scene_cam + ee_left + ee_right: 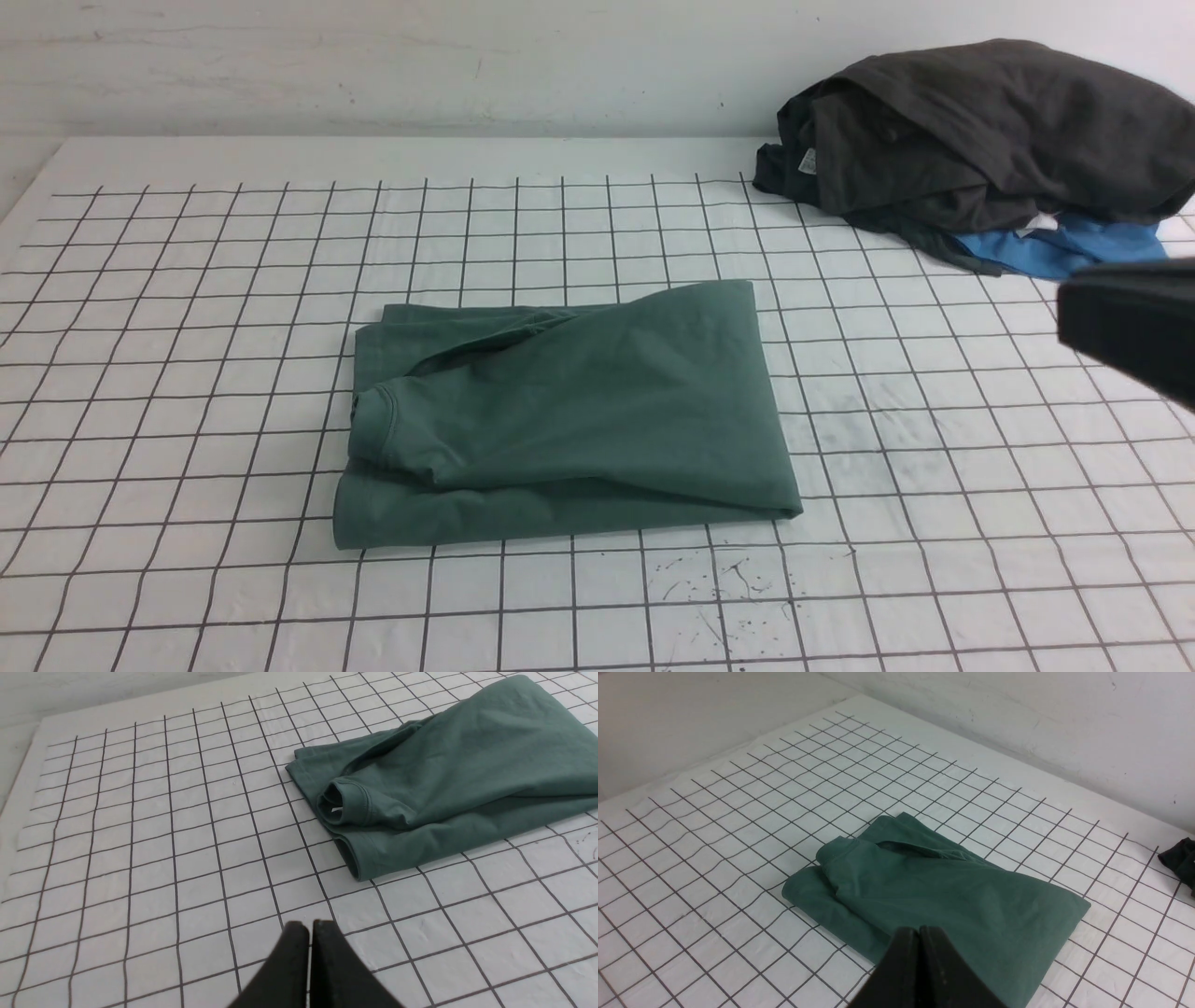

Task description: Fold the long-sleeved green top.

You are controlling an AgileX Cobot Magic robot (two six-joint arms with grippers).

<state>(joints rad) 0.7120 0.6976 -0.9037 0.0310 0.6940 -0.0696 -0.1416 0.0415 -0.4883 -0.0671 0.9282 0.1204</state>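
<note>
Your green top [579, 401] folded on the gridded worktop [280, 597] — your left hand [310, 928] and right hand [917, 933] both closed, empty.

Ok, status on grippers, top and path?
Both grippers, left and right, shut, empty. Green top folded into a bundle, slightly skewed. Nothing on it.

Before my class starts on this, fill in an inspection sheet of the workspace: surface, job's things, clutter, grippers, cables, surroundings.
Surface: white tabletop with dark grid lines, small dark scribbles near its front
Job's things: dark-green cotton top, folded into a rough rectangle, layers uneven
Clutter: dark grey-black cloth heap over bright blue fabric, far right
Grippers: left and right both shut, fingers holding nothing
Cables: nothing seen
Surroundings: plain whitish wall behind
</note>
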